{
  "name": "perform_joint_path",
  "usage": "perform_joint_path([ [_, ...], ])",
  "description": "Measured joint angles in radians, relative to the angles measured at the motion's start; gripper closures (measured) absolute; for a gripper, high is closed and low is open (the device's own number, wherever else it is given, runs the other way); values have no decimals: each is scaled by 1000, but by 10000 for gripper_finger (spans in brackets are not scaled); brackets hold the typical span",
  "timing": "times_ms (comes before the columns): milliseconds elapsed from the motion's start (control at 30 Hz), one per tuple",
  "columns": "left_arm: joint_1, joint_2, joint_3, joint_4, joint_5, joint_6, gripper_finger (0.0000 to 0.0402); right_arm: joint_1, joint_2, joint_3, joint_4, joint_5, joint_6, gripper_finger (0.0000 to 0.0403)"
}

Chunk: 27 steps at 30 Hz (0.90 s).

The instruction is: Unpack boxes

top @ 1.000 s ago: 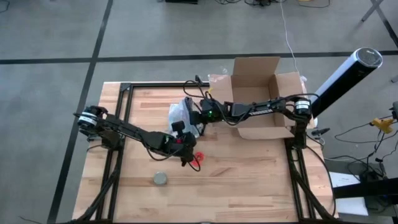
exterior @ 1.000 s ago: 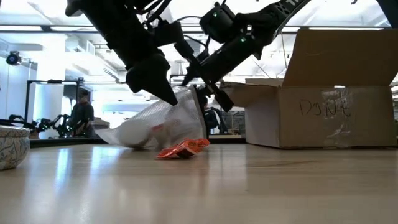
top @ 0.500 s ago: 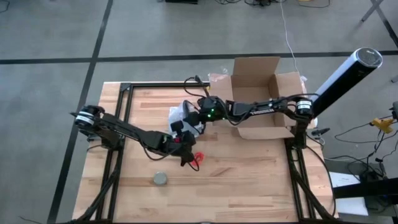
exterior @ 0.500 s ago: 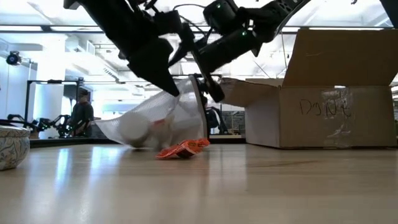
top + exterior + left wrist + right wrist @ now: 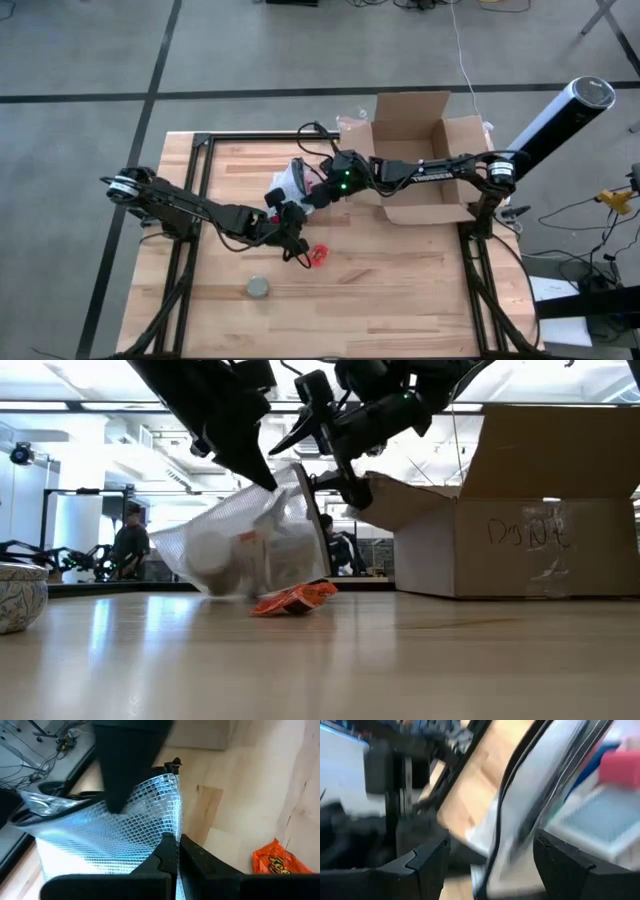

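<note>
While clamping the left hand [image 5: 285, 215] tight on the mesh edge of the soft, translucent pouch [image 5: 290, 185], holding it tilted over the middle of the wooden surface [image 5: 400, 290], just beside a crinkled orange packet [image 5: 319, 255]. Closing the right hand [image 5: 318, 192], gripping nothing, straddling the pouch's zip edge, reaching in low from the right. Sitting at the far right edge, apart from the pouch: brown cardboard box [image 5: 410, 105], with flaps open. Leaving bare wood open along the near side, bar a small round dish [image 5: 258, 288].
</note>
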Motion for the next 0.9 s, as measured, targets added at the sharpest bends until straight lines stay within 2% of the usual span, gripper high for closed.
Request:
perform_joint_path([
  [267,0,-58,-5,-77,-16,-53,401,9,-105,0,-83,-64,-144,164],
  [367,-1,-77,-16,-95,-22,-70,401,39,-140,0,-130,-65,-264,169],
  [467,-1,-90,-34,-96,-21,-89,401,86,-149,0,-187,-9,-420,175],
  [600,-1,-113,-67,-95,-21,-115,401,152,-105,0,-224,107,-599,182],
  [900,0,-182,-84,-130,-12,-129,401,216,31,0,-221,126,-651,183],
])
